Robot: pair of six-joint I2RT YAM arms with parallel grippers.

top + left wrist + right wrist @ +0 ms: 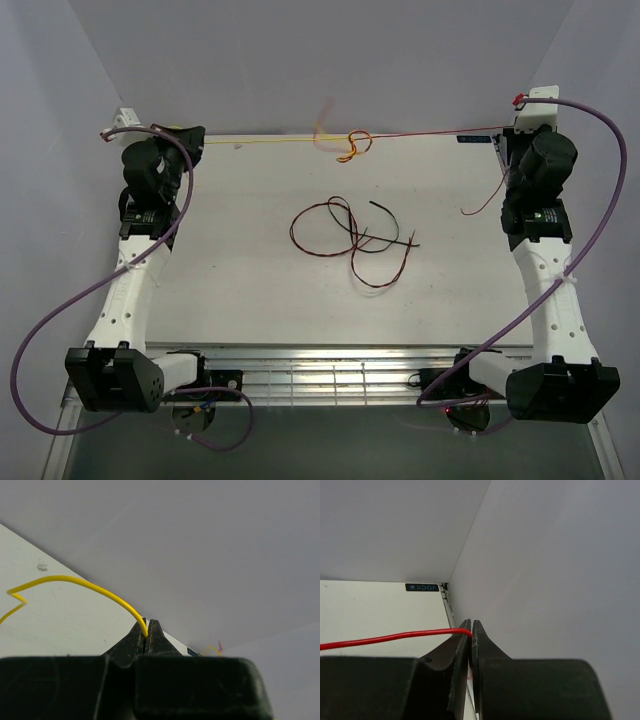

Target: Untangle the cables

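Two of the cables are pulled taut high above the table's back edge. The yellow cable (260, 141) runs from my left gripper (195, 136) at the back left to a small yellow-and-red knot (350, 146) at the back middle. From the knot the red cable (440, 131) runs to my right gripper (507, 129) at the back right. In the left wrist view, the left gripper (148, 625) is shut on the yellow cable (75, 580). The right gripper (471, 625) is shut on the red cable (385, 639). More cables, red and black (350, 235), lie loose in loops mid-table.
A loose red cable end (480, 205) hangs by the right arm. Grey walls close in the back and both sides. A dark label (422, 587) marks the back right corner. A metal grille (330, 375) lines the near edge, and purple arm cables (60, 310) loop outward.
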